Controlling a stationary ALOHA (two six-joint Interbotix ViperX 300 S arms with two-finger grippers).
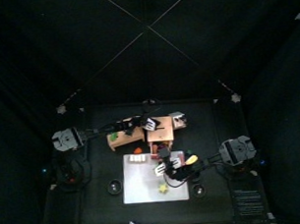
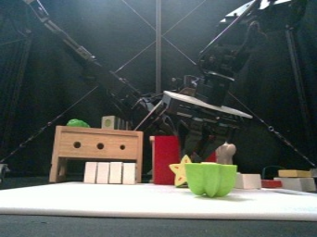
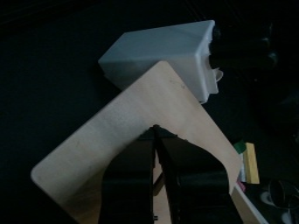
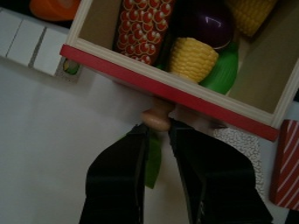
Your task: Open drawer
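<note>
A small black table (image 1: 208,212) stands inside a pen of black curtains, seen from high above, from table height, and from both wrists.

The drawer (image 4: 176,83) fills the upper part of the right wrist view. It is a light wooden tray with a red front edge, and it lies pulled out so that its inside shows. In it sit toy foods: a straight-sided piece patterned with round red beads, a dark purple aubergine (image 4: 208,19), a corn cob (image 4: 194,58) and a green piece (image 4: 225,70). A small tan knob (image 4: 156,117) sticks out from the red front.

The right gripper (image 4: 159,140) sits just in front of that knob. Its two black jaws stand a narrow gap apart, with the knob at their tips. Whether they press on the knob cannot be told.

In the front view the right arm (image 2: 210,83) hangs down in front of the drawer's red front (image 2: 165,159). Near the front stand a green cup (image 2: 212,179) and a yellow star (image 2: 184,170). To the left is a wooden box (image 2: 96,153) with three round holes, and a row of white blocks (image 2: 110,172) stands before it.

In the left wrist view a pale wooden board (image 3: 140,131) and a white block (image 3: 158,52) fill the picture behind the two black jaws of the left claw.
</note>
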